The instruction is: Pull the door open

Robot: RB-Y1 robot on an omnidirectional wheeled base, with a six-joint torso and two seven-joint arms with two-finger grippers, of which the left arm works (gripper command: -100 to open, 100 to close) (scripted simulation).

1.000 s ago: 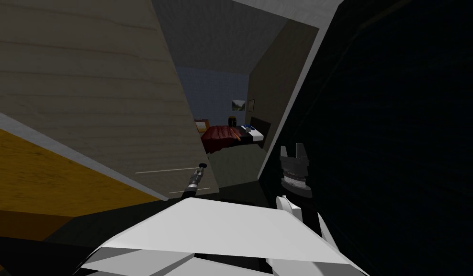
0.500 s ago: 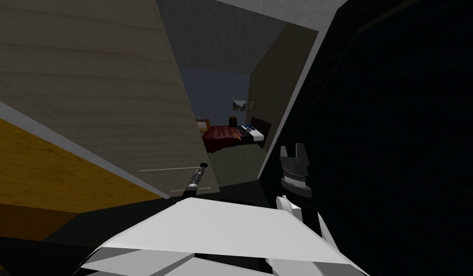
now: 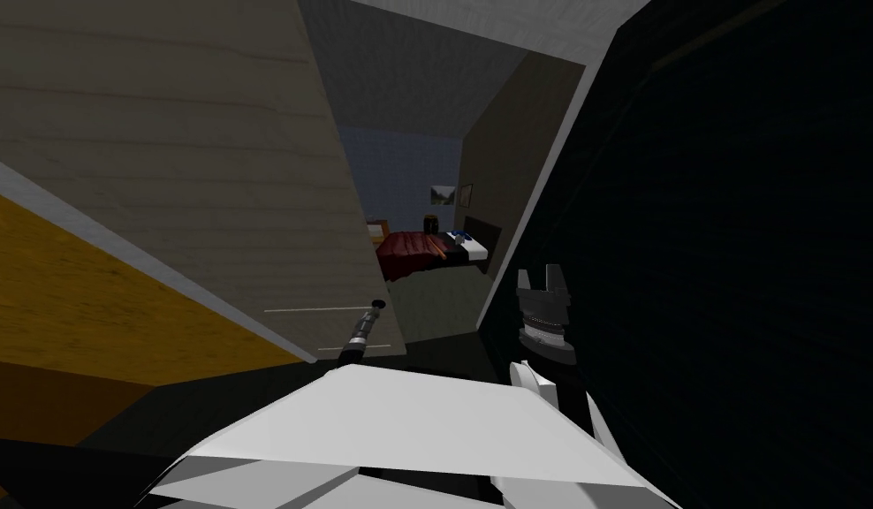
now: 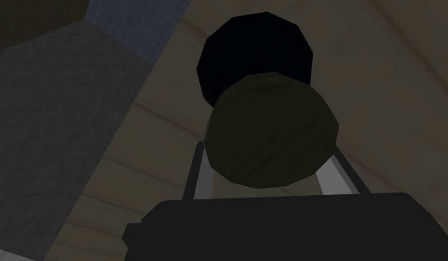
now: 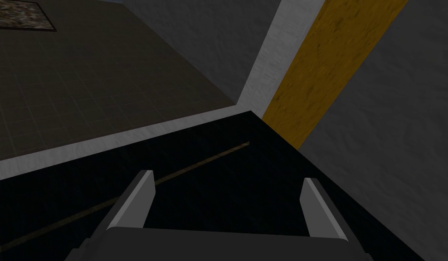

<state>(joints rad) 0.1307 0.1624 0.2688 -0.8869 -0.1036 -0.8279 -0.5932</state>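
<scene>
Head view: door [image 3: 205, 159], pale wood, fills upper left to ctr of frame. Its free edge slants from top ctr down to lower ctr, already off the grey jamb [image 3: 548, 177]. The gap btwn them shows a red bed [image 3: 417, 249] in the room beyond. Black area [image 3: 744, 265] takes the right half. Knob [image 3: 379, 304] sits low on the door face, just inside the free edge, lower ctr of frame. L gripper [image 3: 369, 316] comes at it from just above the chest tip, arm roughly in line w/ the knob's stem. R gripper [image 3: 539, 276] hangs right of ctr by the jamb's foot, well apart from the door.

L wrist view: knob [image 4: 270, 131], round and dull olive, lies right btwn the fingers [image 4: 199, 167], one blade on each side pressing it, i.e. clenched on the knob. A dark round rosette [image 4: 255, 54] sits behind it on the door face. Knob's axis points straight out of the door toward the hand, so the grip is head-on.

R wrist view: R fingers [image 5: 137, 199] are spread wide w/ nothing btwn them, released and idle.

Judgement: L arm is on the job; R is too far off to help. Door is part open and prob. hinged off the left of the head frame. So the pull should come back toward the chest and curve left w/ the door's arc. A straight tug risks the blades sliding off the round knob.
</scene>
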